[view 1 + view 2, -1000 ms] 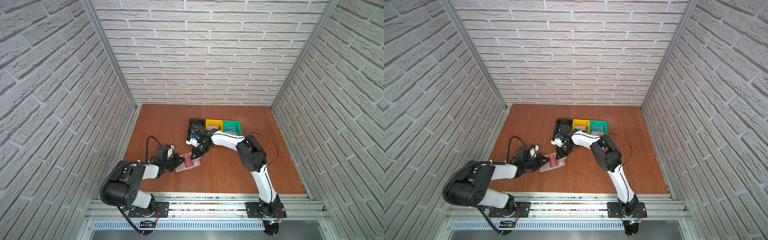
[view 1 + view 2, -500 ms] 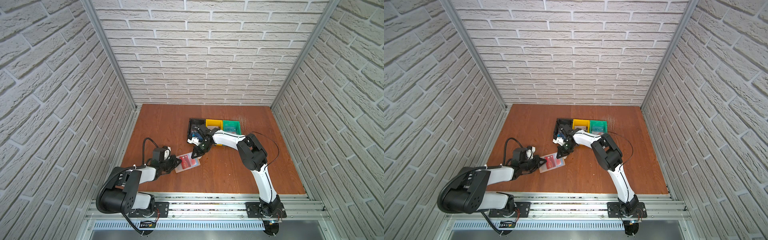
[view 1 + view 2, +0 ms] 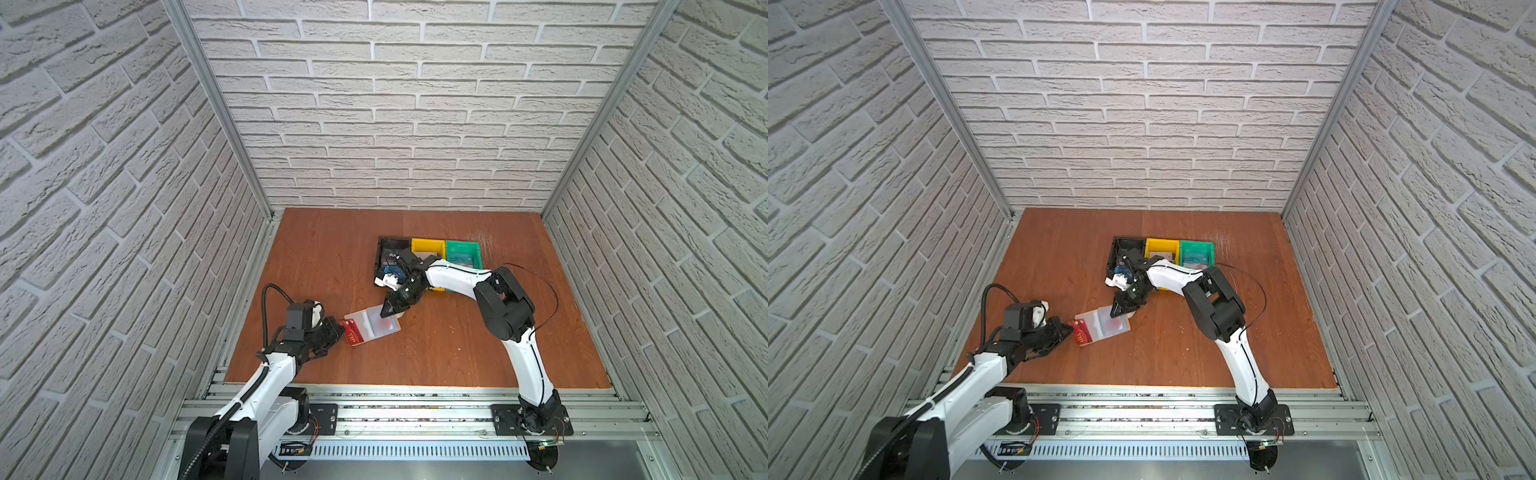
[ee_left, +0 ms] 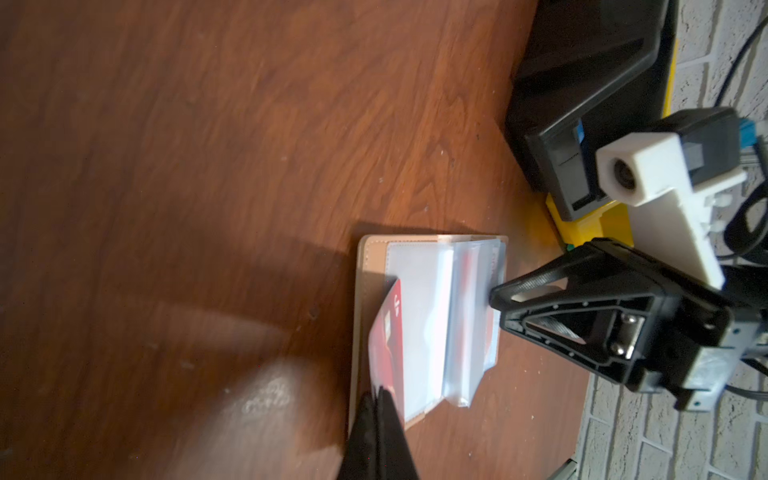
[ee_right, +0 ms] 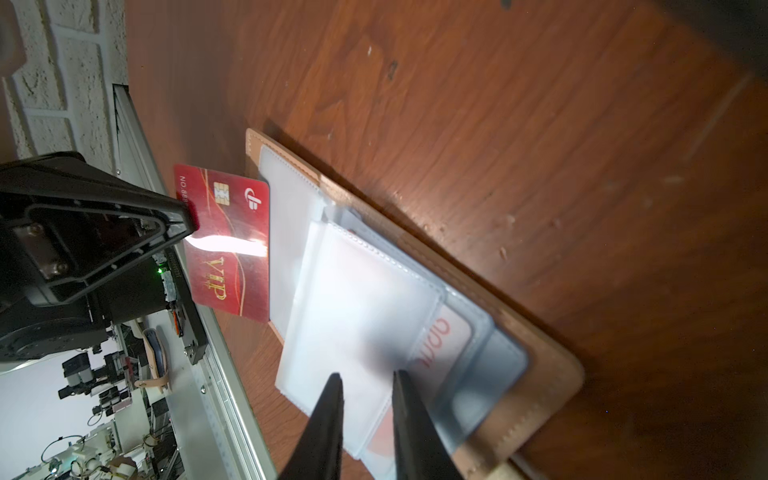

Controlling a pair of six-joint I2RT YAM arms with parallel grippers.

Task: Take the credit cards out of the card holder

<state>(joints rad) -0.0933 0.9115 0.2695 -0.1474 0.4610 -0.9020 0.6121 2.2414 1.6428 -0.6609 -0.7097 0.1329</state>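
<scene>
Tool on left arm (image 4: 380,399) pinched shut on glossy dark red VIP card (image 5: 232,245), perhaps just clear of tan stitched card holder (image 5: 557,374), open on wood-grain tabletop (image 3: 332,257), right tool (image 5: 368,376) with slim jaws slightly parted over frosted sleeves (image 5: 353,291), pale card (image 5: 440,345) sleeved, plastic bins (image 3: 428,242) behind.

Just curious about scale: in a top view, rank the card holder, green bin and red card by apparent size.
Card holder
Green bin, unsure since the right arm covers part of it
Red card, clearly smallest
</scene>
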